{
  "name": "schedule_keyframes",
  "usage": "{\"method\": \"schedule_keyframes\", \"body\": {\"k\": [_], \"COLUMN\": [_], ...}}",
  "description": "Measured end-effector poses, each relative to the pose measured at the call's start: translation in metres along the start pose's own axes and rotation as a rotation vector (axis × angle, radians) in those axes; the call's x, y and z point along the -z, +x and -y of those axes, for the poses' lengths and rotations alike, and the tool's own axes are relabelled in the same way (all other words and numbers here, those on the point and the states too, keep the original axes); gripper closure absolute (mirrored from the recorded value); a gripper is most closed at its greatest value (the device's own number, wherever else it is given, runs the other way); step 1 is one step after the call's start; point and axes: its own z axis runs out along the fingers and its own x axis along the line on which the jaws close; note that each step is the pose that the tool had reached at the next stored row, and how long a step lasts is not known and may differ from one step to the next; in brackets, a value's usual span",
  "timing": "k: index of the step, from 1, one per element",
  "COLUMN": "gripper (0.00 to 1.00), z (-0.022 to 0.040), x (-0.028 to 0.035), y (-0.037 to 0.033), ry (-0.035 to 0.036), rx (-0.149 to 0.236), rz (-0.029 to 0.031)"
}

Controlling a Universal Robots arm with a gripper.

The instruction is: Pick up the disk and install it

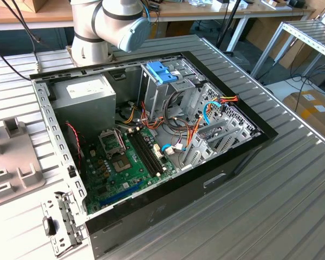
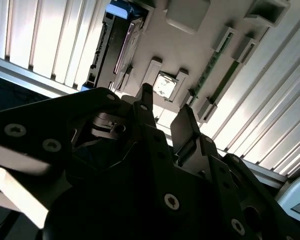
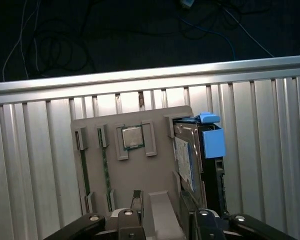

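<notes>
First wrist view is showing the black fingers [image 3: 136, 199] standing apart and gripping nothing, hovering above a grey tray [image 3: 155, 170] lying on the ribbed metal worktop [image 3: 40, 165]. The blue-framed disk [image 3: 191, 170] is sitting on edge in the tray's end slot, its white label [image 3: 181, 150] carrying print too small to read. Beyond the worktop's edge, cables [image 3: 225, 36] are trailing across a dark floor [image 3: 140, 45].
</notes>
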Motion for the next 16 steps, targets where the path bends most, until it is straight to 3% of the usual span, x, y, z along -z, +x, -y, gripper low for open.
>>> {"method": "schedule_keyframes", "body": {"k": [16], "gripper": [0.58], "z": [-0.0001], "x": [-0.0014], "y": [-0.0013], "ry": [-0.0002], "rx": [0.003], "rz": [0.0000]}}
